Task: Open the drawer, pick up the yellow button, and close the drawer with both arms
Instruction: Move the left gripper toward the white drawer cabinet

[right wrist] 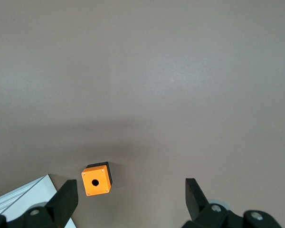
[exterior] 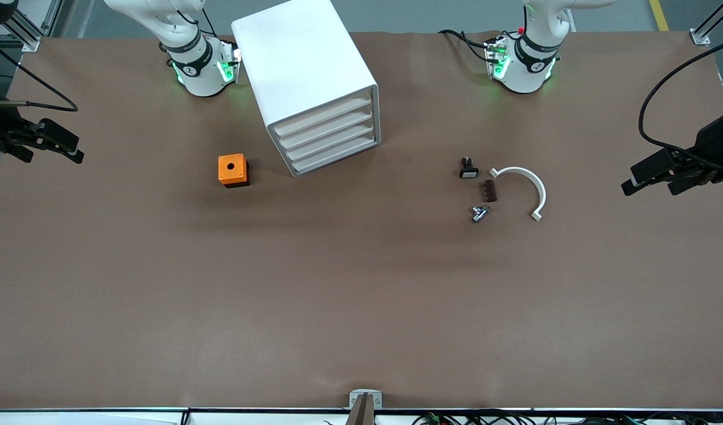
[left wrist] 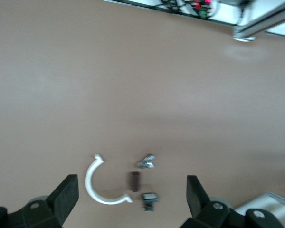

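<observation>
Left gripper (left wrist: 130,202) raised at table's end, jaws wide, empty, right gripper (right wrist: 130,202) likewise, drawer (exterior: 323,115) shut

no writing can be read anywhere here. the white cabinet (exterior: 311,82) has plain sides and plain drawer fronts, and the orange cube (exterior: 232,169) shows only a round hole in its top face, no label. each arm base carries a small dark round mark on its collar, one on the right arm's base (exterior: 191,69) and one on the left arm's base (exterior: 535,66); they may be maker's logos, but they are too small to make out. the small parts on the brown table (exterior: 361,283) bear no lettering that shows.
</observation>
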Robot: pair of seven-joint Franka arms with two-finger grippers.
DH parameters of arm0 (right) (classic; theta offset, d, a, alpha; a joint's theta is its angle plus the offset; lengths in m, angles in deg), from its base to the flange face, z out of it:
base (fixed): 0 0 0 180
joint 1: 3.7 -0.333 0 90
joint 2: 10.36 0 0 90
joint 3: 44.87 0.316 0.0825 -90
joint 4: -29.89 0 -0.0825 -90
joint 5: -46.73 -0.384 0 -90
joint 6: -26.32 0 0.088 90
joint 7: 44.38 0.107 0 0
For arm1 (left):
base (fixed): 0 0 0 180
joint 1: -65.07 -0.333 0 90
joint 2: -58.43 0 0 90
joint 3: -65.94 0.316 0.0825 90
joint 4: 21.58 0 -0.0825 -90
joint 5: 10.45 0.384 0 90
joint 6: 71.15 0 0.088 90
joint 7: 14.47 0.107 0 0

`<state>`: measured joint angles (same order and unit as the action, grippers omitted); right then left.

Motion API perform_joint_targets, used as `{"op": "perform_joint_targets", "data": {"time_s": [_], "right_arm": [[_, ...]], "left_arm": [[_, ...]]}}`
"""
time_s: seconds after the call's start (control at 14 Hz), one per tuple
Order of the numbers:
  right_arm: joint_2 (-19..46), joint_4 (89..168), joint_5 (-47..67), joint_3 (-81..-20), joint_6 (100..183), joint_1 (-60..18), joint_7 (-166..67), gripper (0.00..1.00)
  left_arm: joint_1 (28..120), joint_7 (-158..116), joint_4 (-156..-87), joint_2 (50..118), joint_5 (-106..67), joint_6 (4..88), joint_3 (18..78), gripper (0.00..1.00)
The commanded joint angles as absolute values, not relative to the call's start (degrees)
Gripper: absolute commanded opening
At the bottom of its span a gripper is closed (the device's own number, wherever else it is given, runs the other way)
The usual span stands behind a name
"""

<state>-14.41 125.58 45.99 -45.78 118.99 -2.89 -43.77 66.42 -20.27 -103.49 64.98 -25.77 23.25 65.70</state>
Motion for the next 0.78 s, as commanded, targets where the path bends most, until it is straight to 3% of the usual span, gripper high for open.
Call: {"op": "perform_joint_targets", "data": {"time_s": [0.0,0.71], "right_arm": [[-15.63,126.65,45.68,-45.75,118.87,-3.35,-43.68,1.0],[-15.63,126.65,45.68,-45.84,118.78,-3.35,-43.59,1.0]], "left_arm": [[66.3,-23.25,-103.23,64.49,-33.79,21.84,65.23,1.0],[74.99,-54.7,-103.15,69.41,-57.36,22.45,64.27,1.0]]}}
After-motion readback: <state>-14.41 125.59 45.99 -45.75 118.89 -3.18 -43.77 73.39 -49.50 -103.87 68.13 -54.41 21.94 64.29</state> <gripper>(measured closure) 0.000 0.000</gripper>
